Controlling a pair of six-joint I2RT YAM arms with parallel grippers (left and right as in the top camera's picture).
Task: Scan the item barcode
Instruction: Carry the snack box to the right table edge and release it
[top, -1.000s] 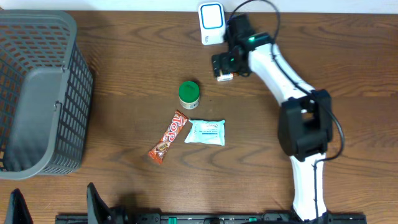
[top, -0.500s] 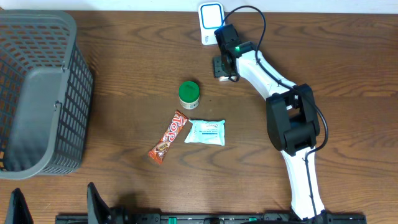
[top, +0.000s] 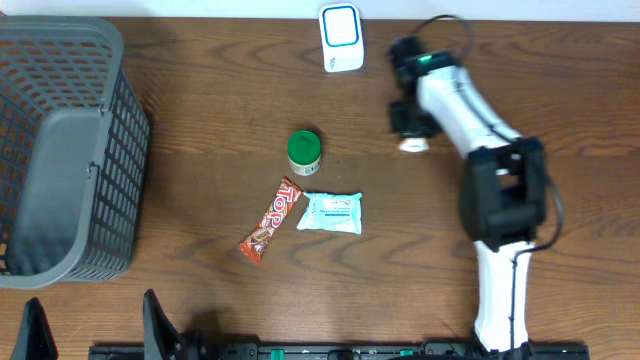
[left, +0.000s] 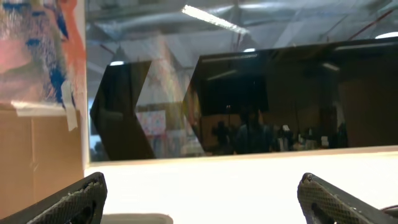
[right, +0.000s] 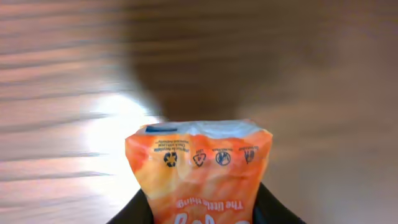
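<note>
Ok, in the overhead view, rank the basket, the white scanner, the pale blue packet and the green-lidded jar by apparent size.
1. basket, by far the largest.
2. white scanner and pale blue packet: they look about alike, so no ranking between them.
3. green-lidded jar, smallest.

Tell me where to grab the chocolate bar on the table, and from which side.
I'd grip the chocolate bar across its narrow width, toward its lower-left half, coming straight down. It lies flat and slanted, so turn the jaws square to its length. Its upper end nears the pale blue packet; the lower half has room.
</note>
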